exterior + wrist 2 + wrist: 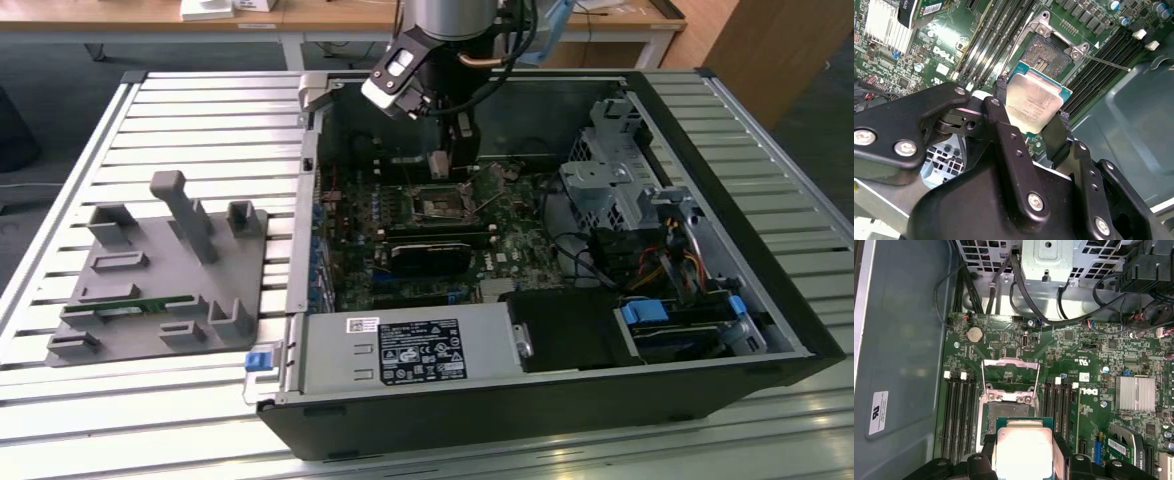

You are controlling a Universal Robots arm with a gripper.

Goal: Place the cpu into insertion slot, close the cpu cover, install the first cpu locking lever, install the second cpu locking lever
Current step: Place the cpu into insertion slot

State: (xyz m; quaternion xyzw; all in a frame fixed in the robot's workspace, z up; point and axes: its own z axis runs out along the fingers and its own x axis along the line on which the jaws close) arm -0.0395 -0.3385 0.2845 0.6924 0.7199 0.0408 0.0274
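In both wrist views the gripper has its two black fingers closed on opposite edges of the cpu. The chip's silver top faces the cameras, and it is held clear above the green board, not seated in the insertion slot. The first wrist view shows the cpu cover swung open beyond the slot. There the chip is cut off at the picture's edge and hides part of the slot. The exterior view places the arm inside the open computer case on the slatted worktop, but the chip is hard to make out there. Memory slots flank the socket, a black card lies near it, and a grey fixture sits outside the case on the exterior view's left.
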